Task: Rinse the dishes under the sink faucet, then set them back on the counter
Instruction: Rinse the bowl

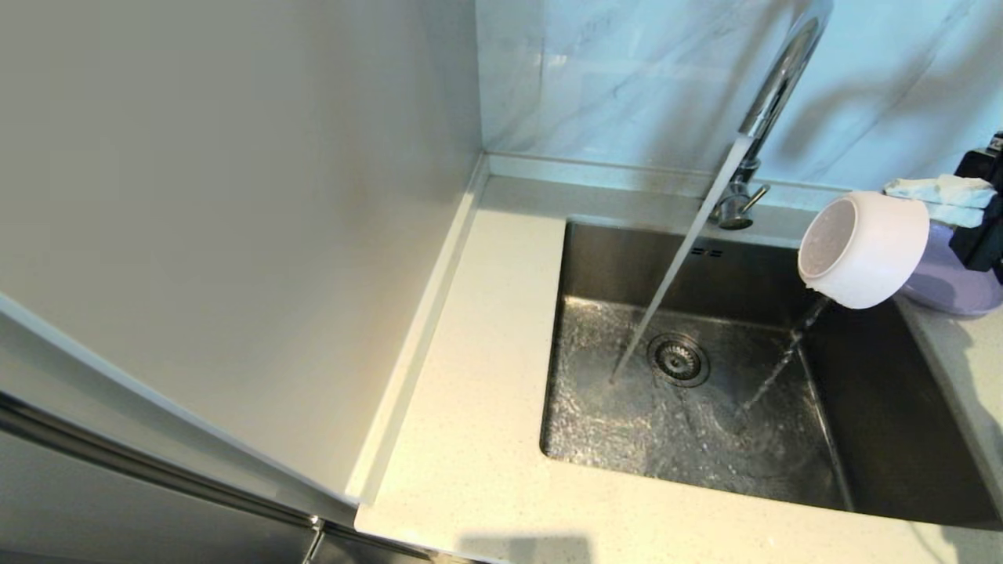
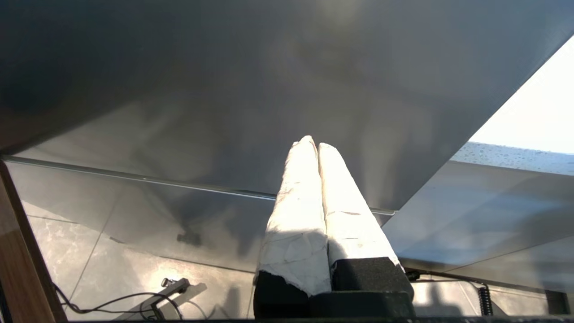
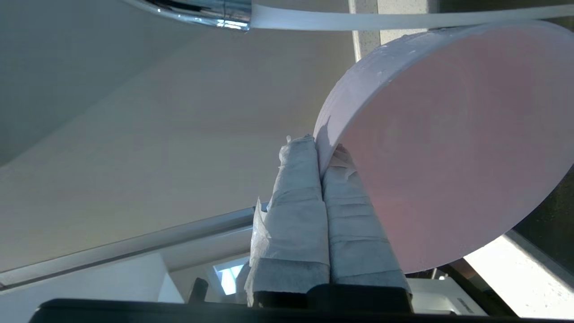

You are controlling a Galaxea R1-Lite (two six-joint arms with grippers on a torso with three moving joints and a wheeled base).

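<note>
marble backsplash (image 1: 627, 78) — grey panel (image 1: 235, 196) | floor cables (image 2: 112, 303)

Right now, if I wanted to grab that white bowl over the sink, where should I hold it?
By its thin rim, coming from the right side. The bowl is tipped on its side, mouth facing right, so the wall is too round and wide to pinch. The right gripper pinches the rim that way, one finger inside, one outside.

Counted: one white bowl (image 1: 862, 249), one lavender plate (image 1: 952, 282), one faucet (image 1: 772, 102), one sink (image 1: 862, 439) with one drain strainer (image 1: 678, 359), two overflow slots (image 1: 706, 252). Two water streams seen. Two grippers: left gripper (image 2: 312, 144), right gripper (image 3: 319, 148).
</note>
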